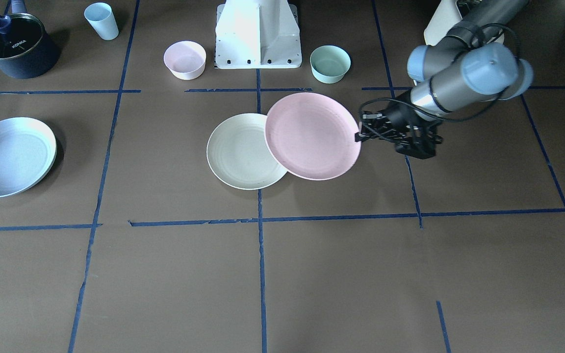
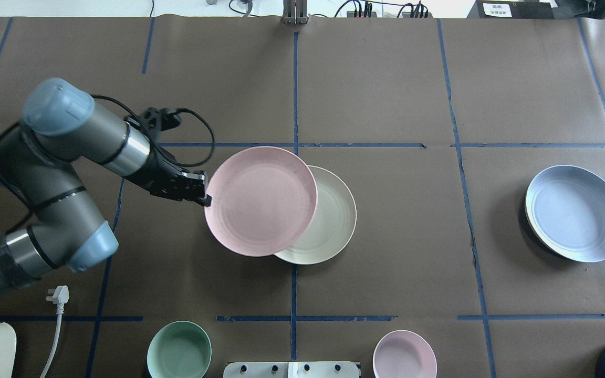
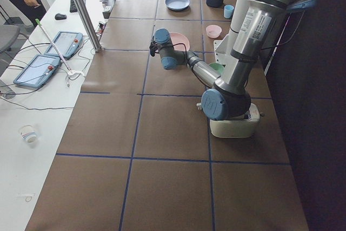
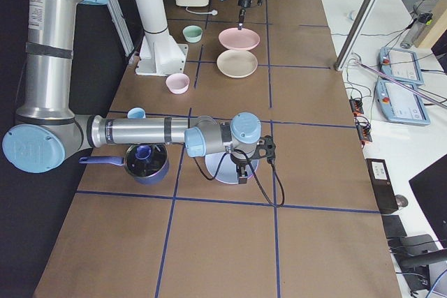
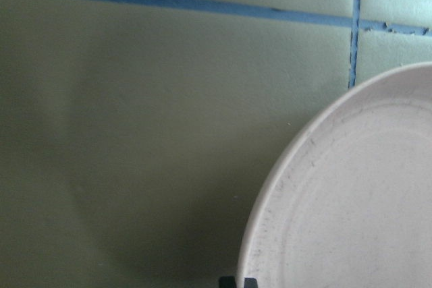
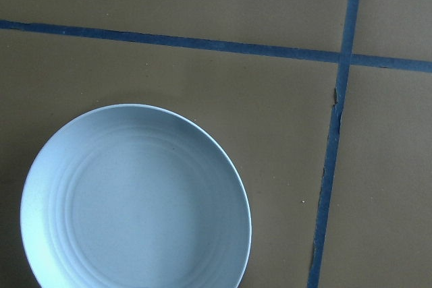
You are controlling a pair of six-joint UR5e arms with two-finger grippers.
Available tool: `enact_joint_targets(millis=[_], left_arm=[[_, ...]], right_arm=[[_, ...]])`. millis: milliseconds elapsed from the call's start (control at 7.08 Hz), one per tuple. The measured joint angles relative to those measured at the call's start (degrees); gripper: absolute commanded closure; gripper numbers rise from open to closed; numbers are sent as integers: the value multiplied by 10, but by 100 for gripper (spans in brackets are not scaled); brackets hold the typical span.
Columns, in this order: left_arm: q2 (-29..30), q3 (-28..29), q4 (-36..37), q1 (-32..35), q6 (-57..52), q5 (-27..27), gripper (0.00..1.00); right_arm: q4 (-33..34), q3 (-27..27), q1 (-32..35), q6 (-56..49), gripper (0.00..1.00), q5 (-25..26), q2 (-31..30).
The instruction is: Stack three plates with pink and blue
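My left gripper (image 1: 359,136) (image 2: 205,198) is shut on the near rim of the pale pink plate (image 1: 312,136) (image 2: 260,201). It holds the plate raised, overlapping one side of the cream-white plate (image 1: 238,152) (image 2: 334,226) that lies flat mid-table. The pink plate's rim fills the lower right of the left wrist view (image 5: 358,200). The light blue plate (image 1: 10,156) (image 2: 575,212) sits alone at the table's right end and shows in the right wrist view (image 6: 135,200). My right gripper (image 4: 241,167) hangs over it, open.
A small pink bowl (image 1: 185,60) and a mint-green bowl (image 1: 330,63) flank the white robot base (image 1: 258,34). A light blue cup (image 1: 101,20) and a dark lidded pot (image 1: 17,45) stand near the blue plate's end. A white plug (image 2: 58,295) lies by the left arm.
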State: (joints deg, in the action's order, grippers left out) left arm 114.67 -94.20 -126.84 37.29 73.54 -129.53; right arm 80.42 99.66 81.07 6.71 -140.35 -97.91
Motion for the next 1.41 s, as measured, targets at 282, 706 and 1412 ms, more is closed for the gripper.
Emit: enact_joint_targets(millis=[282,706,1412], left_arm=[[35,19,16,-42,7,57,1],[61,29,17,-41,8,84,0],[54,-25,20,5,14,67,0]], right_arm=[[-9,0,-3,7,0,0,0],[-10,-7,-21,16,0,9,-2],[-333,-168,-99,268,10,62,-14]])
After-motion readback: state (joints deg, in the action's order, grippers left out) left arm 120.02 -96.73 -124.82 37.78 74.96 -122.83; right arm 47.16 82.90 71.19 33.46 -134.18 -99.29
